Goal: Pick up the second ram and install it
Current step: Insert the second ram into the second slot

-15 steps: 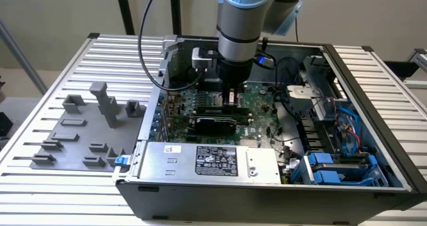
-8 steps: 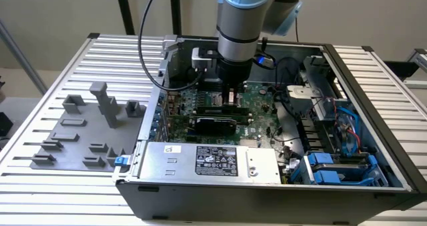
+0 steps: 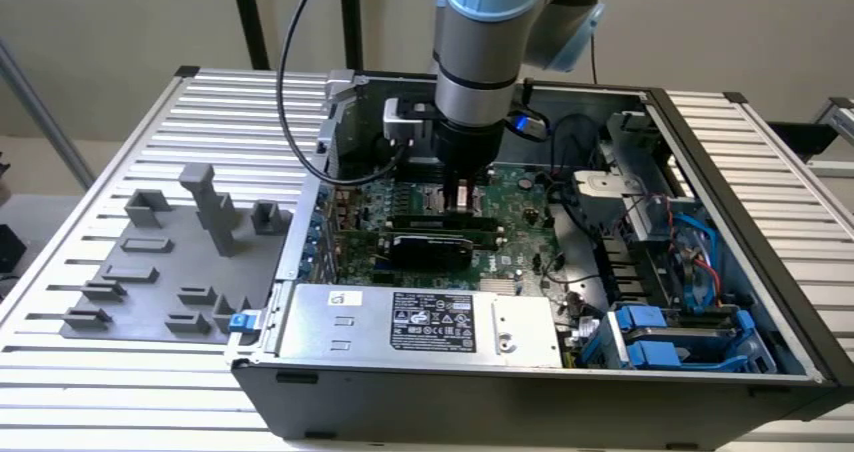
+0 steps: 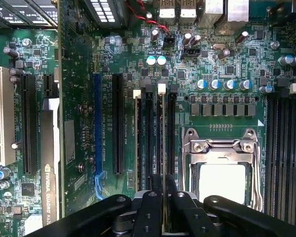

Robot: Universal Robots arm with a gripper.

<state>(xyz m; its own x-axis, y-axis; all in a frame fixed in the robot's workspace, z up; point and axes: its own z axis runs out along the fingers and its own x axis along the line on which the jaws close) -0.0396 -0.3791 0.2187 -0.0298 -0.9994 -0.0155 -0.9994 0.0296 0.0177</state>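
Note:
My gripper [image 3: 463,200] reaches down into the open computer case [image 3: 534,392], just over the green motherboard [image 3: 518,194]. In the wrist view its black fingers [image 4: 153,197] are shut on the second ram [image 4: 164,138]. I see the ram edge-on as a thin green strip, upright and lined up along a black memory slot [image 4: 169,133] beside the processor socket [image 4: 222,173]. Whether it is seated in the slot I cannot tell. Another thin stick [image 4: 138,143] stands in a neighbouring slot, with a white latch [image 4: 136,94] at its end.
A black graphics card [image 3: 427,244] lies close to the gripper. A power supply [image 3: 414,322], cables [image 3: 574,187] and blue drive bays [image 3: 667,337] crowd the case. More memory slots [image 4: 286,148] flank the socket's other side. A grey parts fixture [image 3: 174,262] sits at the exterior view's left.

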